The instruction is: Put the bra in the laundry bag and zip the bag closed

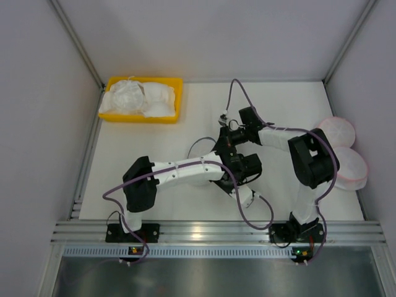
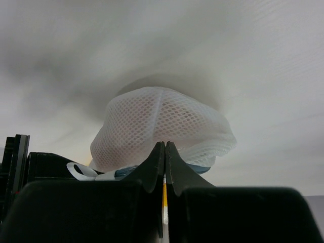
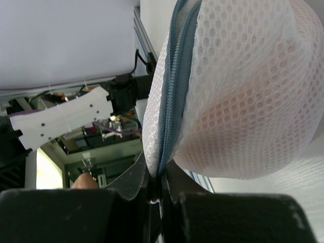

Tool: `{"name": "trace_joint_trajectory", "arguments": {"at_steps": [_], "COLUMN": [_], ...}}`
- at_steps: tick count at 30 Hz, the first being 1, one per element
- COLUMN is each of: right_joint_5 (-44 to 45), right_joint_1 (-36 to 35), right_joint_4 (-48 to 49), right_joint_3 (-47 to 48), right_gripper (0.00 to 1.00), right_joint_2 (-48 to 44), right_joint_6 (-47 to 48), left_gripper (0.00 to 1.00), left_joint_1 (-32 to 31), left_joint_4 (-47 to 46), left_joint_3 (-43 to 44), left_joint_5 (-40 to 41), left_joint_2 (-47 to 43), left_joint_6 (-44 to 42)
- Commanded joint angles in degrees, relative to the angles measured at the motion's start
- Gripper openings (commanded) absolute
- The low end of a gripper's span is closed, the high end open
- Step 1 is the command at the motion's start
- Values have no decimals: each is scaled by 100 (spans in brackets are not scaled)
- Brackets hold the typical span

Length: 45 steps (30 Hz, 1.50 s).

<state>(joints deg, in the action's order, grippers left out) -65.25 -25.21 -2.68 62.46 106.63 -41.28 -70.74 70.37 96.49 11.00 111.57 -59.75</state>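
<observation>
The laundry bag [image 3: 253,61] bulges as a white mesh pouch with a grey-blue zipper rim [image 3: 174,76]. The pale pink bra [image 3: 238,119] shows through the mesh inside it. My right gripper [image 3: 161,174] is shut on the bag's edge right at the zipper. In the left wrist view the bag [image 2: 162,121] swells just beyond my left gripper [image 2: 165,144], whose jaws are pressed together at the rim. A white ribbon loop [image 2: 81,172] hangs beside them. From above, the left gripper [image 1: 228,151] and the right gripper [image 1: 226,133] meet mid-table and hide the bag.
A yellow bin [image 1: 173,83] holding white lumpy garments [image 1: 133,96] stands at the back left. Two round mesh pouches with pink rims [image 1: 346,148] lie at the right edge, close to the right arm's elbow. Purple cables loop around both arms.
</observation>
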Motion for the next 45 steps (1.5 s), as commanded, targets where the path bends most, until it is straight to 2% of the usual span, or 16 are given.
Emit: {"name": "trace_joint_trajectory", "arguments": {"at_steps": [1, 7, 10, 12, 13, 16, 18, 20, 24, 35, 38, 40, 41, 42, 43, 45], "right_joint_5": [197, 294, 294, 364, 425, 776, 1057, 1129, 902, 742, 786, 812, 812, 821, 813, 804], "right_joint_1": [25, -1, -36, -45, -54, 112, 253, 551, 808, -379, -546, -590, -590, -590, -573, -555], "right_joint_4": [-863, -2226, -2658, -3069, -3307, -3906, -4291, -4539, -4812, -4487, -4408, -4215, -4171, -4179, -4180, -4162], "right_joint_3": [670, 1725, 2024, 2138, 2183, 2148, 1982, 1737, 1244, 1234, 1252, 1251, 1286, 1330, 1435, 1541], "right_gripper": [0, 0, 4, 24, 47, 74, 83, 84, 78, 63, 51, 32, 13, 5, 0, 0], "right_joint_2": [226, 648, 692, 666, 597, 272, 78, -185, -564, -319, -265, -257, -222, -213, -187, -116], "right_joint_6": [961, 2252, 2483, 2624, 2851, 3203, 3319, 3564, 3802, 3882, 3838, 3715, 3671, 3662, 3653, 3601], "left_gripper": [0, 0, 0, 0, 0, 0, 0, 0, 0, 0, 0, 0, 0, 0, 0, 0], "left_joint_1": [-300, -405, -397, -362, -335, -239, -186, -168, -151, -115, -107, -107, -107, -107, -115, -124], "left_joint_4": [434, 408, 215, -189, -295, -550, -725, -735, -744, -735, -735, -726, -726, -726, -718, -726], "left_joint_3": [-234, -561, -543, -578, -552, -325, -149, 27, 283, 371, 336, 310, 301, 300, 300, 239], "left_joint_5": [-905, -1732, -1602, -1174, -1101, -697, -469, -336, -371, -608, -600, -670, -731, -775, -836, -994], "left_joint_2": [-644, -1058, -980, -909, -822, -576, -409, -259, -65, -118, -144, -197, -232, -258, -285, -398], "left_joint_6": [77, 287, 542, 674, 710, 920, 1087, 1245, 1229, 710, 701, 710, 727, 728, 780, 815]}}
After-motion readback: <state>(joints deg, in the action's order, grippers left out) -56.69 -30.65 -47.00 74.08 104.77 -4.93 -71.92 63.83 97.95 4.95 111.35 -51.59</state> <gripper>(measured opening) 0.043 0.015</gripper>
